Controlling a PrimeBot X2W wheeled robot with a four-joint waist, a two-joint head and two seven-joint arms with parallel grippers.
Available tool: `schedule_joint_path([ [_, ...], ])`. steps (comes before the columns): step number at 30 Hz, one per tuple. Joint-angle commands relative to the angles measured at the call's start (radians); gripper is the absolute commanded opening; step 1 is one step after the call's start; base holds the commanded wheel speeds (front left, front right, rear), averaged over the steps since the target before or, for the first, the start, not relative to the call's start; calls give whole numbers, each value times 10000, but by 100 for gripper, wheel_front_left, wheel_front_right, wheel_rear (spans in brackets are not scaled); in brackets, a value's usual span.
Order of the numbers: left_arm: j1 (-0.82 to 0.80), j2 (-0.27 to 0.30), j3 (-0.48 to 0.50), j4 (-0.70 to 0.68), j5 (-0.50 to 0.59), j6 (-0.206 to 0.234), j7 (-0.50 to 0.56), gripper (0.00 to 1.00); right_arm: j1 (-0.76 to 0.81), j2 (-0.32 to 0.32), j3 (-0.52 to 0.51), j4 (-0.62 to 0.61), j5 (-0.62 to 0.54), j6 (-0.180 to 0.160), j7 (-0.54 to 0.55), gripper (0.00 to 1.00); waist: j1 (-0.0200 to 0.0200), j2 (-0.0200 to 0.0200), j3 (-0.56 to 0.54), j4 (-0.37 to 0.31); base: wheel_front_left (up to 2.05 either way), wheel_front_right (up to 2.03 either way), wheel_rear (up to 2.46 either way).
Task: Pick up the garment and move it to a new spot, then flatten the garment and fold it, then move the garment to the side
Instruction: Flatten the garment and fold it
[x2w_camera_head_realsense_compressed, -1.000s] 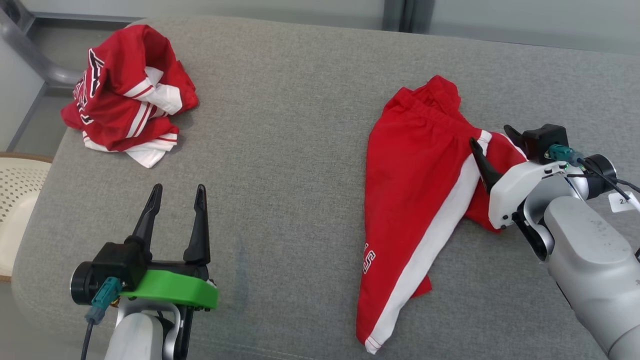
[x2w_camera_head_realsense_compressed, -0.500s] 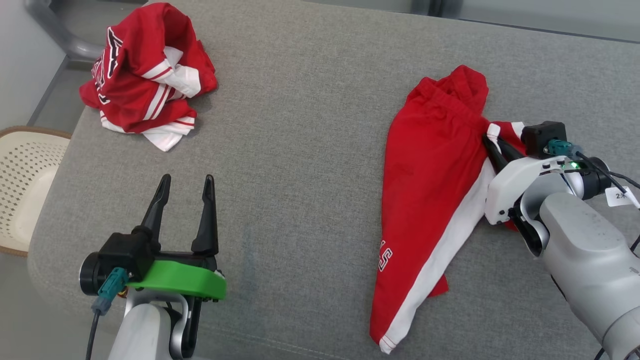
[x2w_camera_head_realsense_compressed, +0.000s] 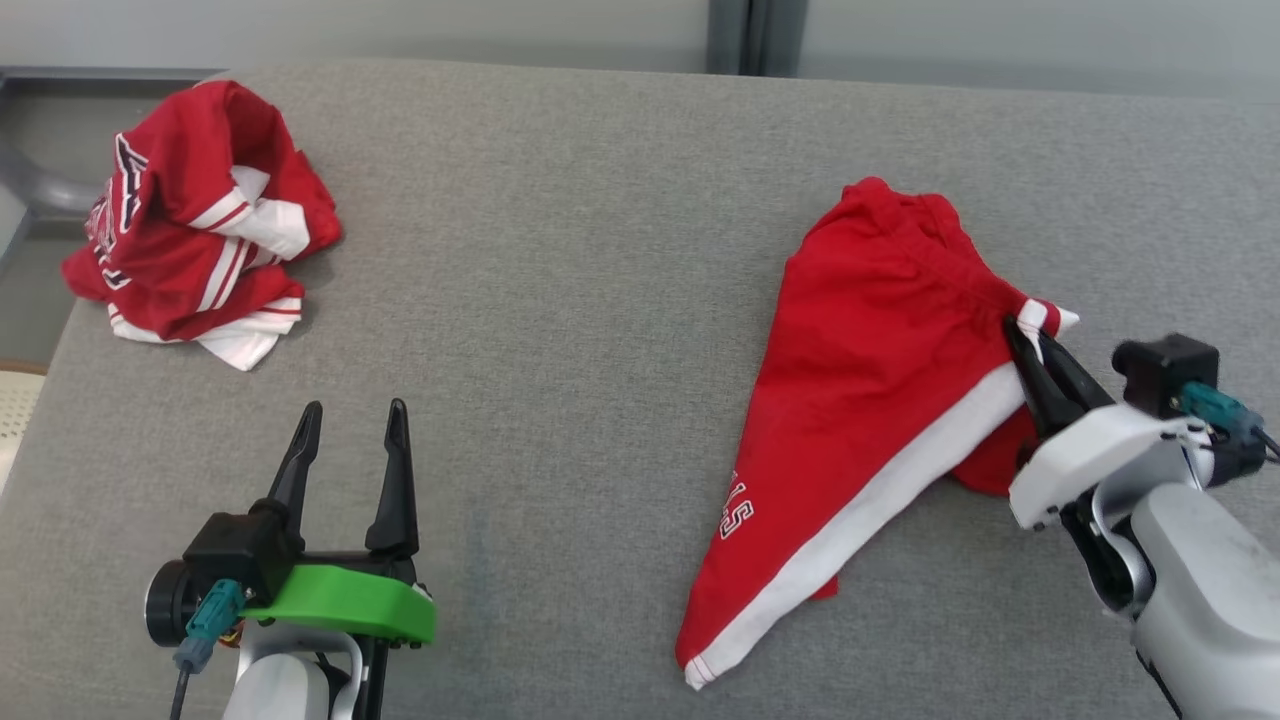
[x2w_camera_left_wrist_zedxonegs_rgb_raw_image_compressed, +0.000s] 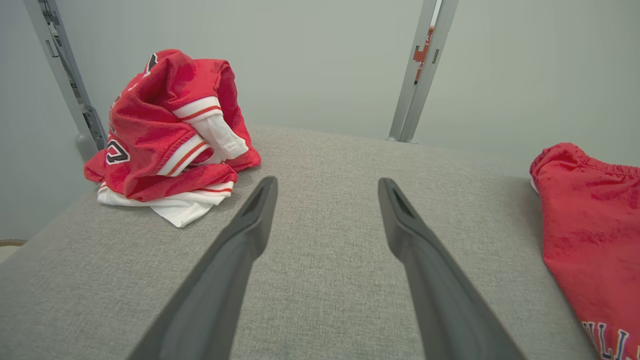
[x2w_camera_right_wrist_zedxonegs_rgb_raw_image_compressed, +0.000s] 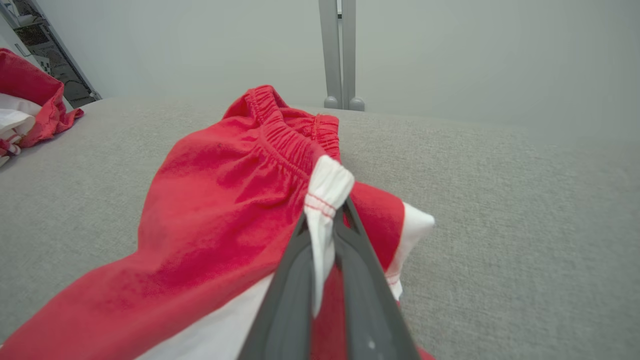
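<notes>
Head view: the right tool (x2w_camera_head_realsense_compressed: 1015, 328) is pinched together on the white-trimmed corner of the red shorts (x2w_camera_head_realsense_compressed: 880, 400), right by the gathered waistband. From its tips the cloth trails back toward the left tool's side and lies on the grey bench (x2w_camera_head_realsense_compressed: 560, 250). The left tool (x2w_camera_head_realsense_compressed: 352, 412) has its fingers apart over bare bench and holds nothing. A crumpled jersey (x2w_camera_head_realsense_compressed: 195, 225) lies well beyond its tips, off to its left.

Left wrist view: grey bench shows between the spread fingers, the jersey rises as a heap ahead and to the left, and the shorts' waistband end sits far out to the right, well apart from this tool.

Right wrist view: here the grip reads plainly, where the head view leaves it small. A thin fold of white hem is squeezed between the fingers, with the elastic just past the tips.

The shorts look light and limp, so they should drape and drag rather than lift flat, and so thin a pinch may slip. The thicker waistband seems the surer hold.
</notes>
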Motion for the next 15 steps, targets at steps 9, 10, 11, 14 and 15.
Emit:
schedule_joint_path([
  [9, 223, 16, 0, -22, 88, -50, -4, 100, 3470, 739, -1966, -2128, -633, -5, -31, 100, 0, 0, -338, -953, 0, 0, 0],
  [10, 218, 16, -19, -4, 112, -64, -4, 100, 3631, 776, -2063, -2212, -706, -6, -29, 100, 0, 0, -341, -980, 0, 0, 0],
  [11, 212, 16, -19, 10, 127, -72, -4, 100, 3723, 836, -2146, -2299, -771, -6, -31, 100, 0, 0, -348, -1003, 0, 0, 0],
  [14, 211, 16, -7, 22, 167, -74, -4, 100, 3931, 981, -2448, -2627, -981, -6, -30, 100, 0, 0, -388, -1063, 0, 0, 0],
  [15, 205, 16, -3, 28, 177, -80, -4, 100, 3960, 988, -2506, -2701, -1037, -6, -30, 100, 0, 0, -402, -1067, 0, 0, 0],
])
